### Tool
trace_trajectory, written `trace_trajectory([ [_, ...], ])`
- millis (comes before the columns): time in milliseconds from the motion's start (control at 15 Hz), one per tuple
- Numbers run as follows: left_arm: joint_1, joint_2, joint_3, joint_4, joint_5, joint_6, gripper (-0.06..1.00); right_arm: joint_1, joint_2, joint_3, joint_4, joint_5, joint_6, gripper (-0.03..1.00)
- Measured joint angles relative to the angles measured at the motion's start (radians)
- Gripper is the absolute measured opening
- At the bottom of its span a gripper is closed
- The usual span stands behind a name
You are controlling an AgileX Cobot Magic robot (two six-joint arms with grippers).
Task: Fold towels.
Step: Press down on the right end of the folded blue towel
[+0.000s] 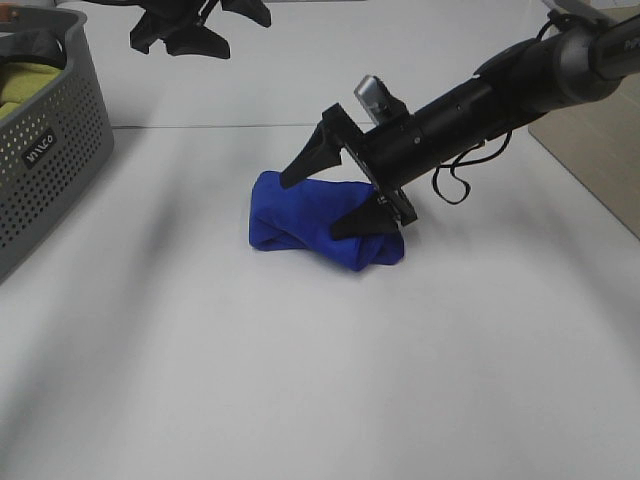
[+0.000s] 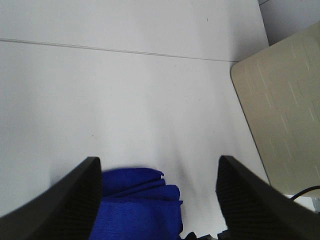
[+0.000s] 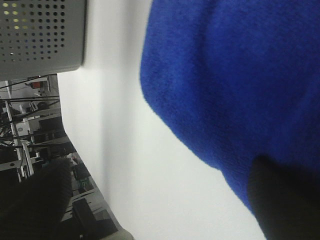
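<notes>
Nearest surface: bare white tabletop [image 1: 300, 380] is being shown across the foreground of the high view, with one thin seam line running along its far part.
Towel: royal-blue microfibre cloth [image 1: 310, 225] is being seen bunched into a rumpled roll at the middle of the tabletop; no tag can be made out.
Right gripper: black two-fingered right gripper [image 1: 325, 195] is being held low over the cloth, its fingers spread wide, one finger [image 1: 305, 160] above the cloth's far edge, the other against its near right end; nothing is being pinched.
Left gripper: black left gripper [image 1: 190, 35] is being held high at the far side, fingers [image 2: 60, 205] parted, gripping nothing.
Basket: grey perforated plastic basket [image 1: 50, 160] is being seen at the left edge, a yellow cloth [image 1: 25, 85] inside.
Writing: small black label on the basket wall is being read as roughly "MYLCO"; exact letters cannot be told.
</notes>
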Motion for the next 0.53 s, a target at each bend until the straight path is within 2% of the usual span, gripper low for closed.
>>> trace_trajectory([
  [133, 0.000, 0.000, 0.000, 0.022, 0.032, 0.000, 0.63, -0.018, 0.018, 0.003, -0.015, -0.010, 0.000, 0.89],
  [200, 0.000, -0.003, 0.000, 0.066, 0.064, 0.003, 0.63, -0.061, 0.018, 0.003, -0.015, 0.002, 0.007, 0.89],
  [333, 0.000, -0.028, 0.000, 0.132, 0.102, 0.011, 0.63, -0.105, -0.002, 0.003, -0.017, 0.069, 0.008, 0.89],
  [533, 0.000, -0.088, 0.000, 0.244, 0.217, 0.018, 0.63, -0.126, -0.121, 0.003, -0.114, 0.111, 0.021, 0.89],
])
